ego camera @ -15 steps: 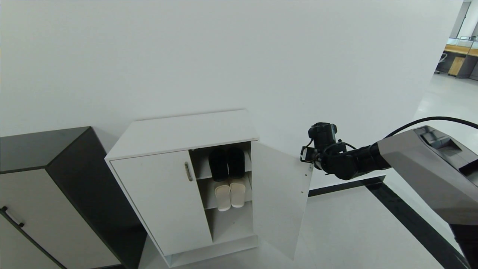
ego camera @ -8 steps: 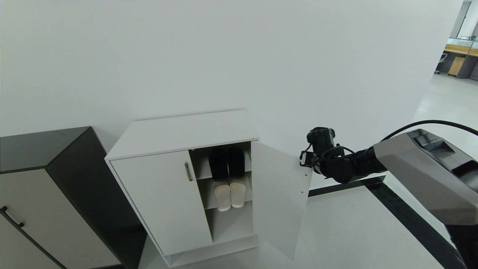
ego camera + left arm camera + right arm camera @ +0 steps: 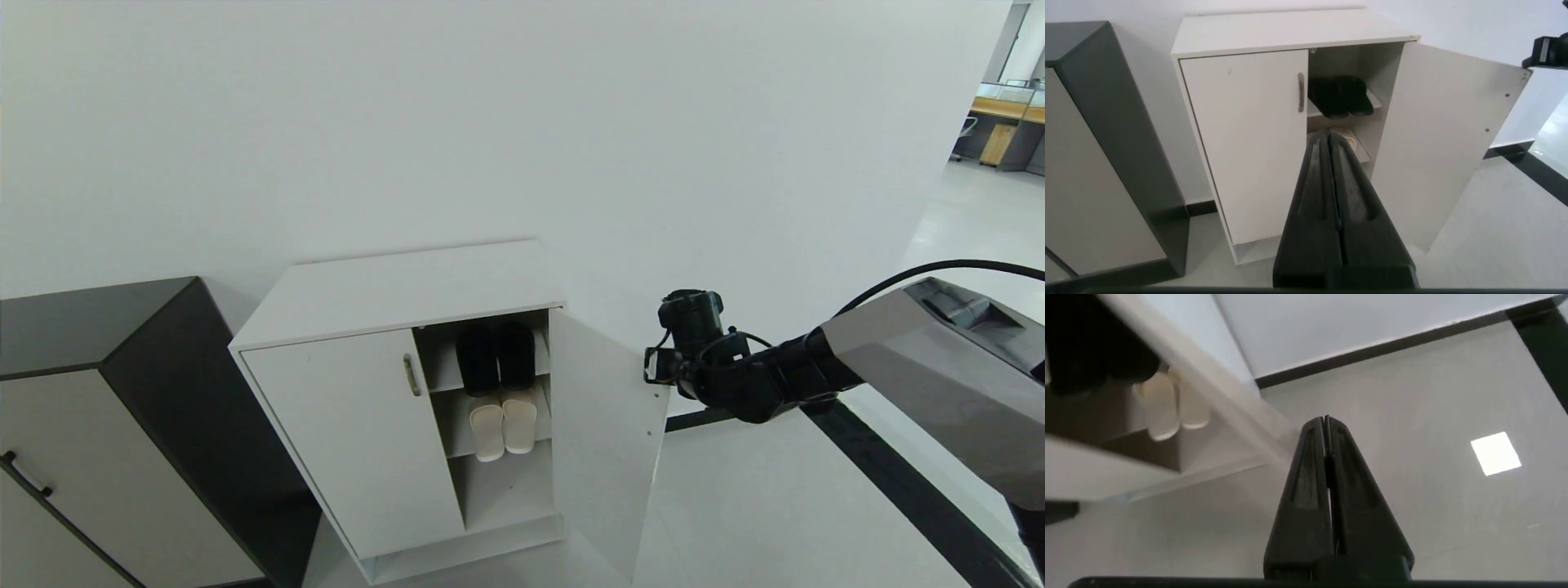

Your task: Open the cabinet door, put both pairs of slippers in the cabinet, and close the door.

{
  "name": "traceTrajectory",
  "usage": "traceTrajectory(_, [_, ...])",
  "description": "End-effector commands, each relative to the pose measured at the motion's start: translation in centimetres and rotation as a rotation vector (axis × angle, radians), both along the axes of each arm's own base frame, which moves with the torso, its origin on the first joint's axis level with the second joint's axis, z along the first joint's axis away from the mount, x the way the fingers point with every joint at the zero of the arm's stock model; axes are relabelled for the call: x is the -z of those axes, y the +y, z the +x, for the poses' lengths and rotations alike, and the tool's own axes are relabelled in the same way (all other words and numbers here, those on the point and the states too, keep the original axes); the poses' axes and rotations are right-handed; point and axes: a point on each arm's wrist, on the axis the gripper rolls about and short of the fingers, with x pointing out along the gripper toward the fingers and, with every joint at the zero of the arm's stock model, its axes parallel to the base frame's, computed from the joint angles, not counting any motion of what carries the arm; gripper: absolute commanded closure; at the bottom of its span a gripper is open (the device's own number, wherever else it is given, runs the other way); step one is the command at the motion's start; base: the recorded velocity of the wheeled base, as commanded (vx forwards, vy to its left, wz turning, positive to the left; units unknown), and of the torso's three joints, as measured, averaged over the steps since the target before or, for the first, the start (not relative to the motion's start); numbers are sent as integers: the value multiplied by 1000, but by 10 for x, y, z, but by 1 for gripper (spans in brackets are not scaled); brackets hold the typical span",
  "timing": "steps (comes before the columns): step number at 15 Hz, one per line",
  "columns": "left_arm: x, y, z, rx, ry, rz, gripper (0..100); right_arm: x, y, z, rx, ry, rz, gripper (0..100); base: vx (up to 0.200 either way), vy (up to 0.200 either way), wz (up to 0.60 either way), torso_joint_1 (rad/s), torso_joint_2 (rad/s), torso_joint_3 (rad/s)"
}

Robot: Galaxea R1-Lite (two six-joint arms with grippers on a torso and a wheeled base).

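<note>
Both pairs look put away, so I reckon I'm on the last step: closing the door. The white two-door cabinet point(image 3: 400, 286) stands on the pale floor point(image 3: 775, 506) against the wall, w/ a dark grey cabinet point(image 3: 122, 359) just beside it on my left. The pair of black slippers point(image 3: 495, 355) sits on the top shelf. The pair of cream slippers point(image 3: 504, 425) is on the shelf below. The shut left-hand door point(image 3: 359, 433) w/ its small metal handle point(image 3: 411, 375) covers the other half. The open right-hand door point(image 3: 604, 425) is swung out toward me.

My right claw point(image 3: 653, 365) is clenched, fingers pressed together, holding nothing. It's by the top outer corner of the open door, on the outside face, just beside the edge. I can't tell if it's touching. My left claw point(image 3: 1328, 139) is clenched too and empty. It hangs well back in front of the cabinet, aimed at the middle.

Next move, I think: push the door's outer edge w/ the right claw, in a curve round the hinge, toward the cabinet front. It needs a slow, steady push, bc a closed claw can slide off the edge. Keep the left arm out of the door's way. Push till the door sits flat, level w/ the other one.
</note>
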Motion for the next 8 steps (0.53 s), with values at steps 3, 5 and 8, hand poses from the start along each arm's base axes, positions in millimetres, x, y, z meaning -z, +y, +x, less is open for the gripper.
traceTrajectory(3, [0, 0, 0, -1, -1, 0, 100, -22, 34, -55, -143, -38, -10, 100, 0, 0, 0, 0, 0, 0])
traceTrajectory(5, [0, 0, 0, -1, -1, -2, 100, -33, 36, -70, -168, -49, -5, 100, 0, 0, 0, 0, 0, 0])
traceTrajectory(8, [0, 0, 0, -1, 0, -2, 100, -34, 31, -72, -187, -91, -18, 100, 0, 0, 0, 0, 0, 0])
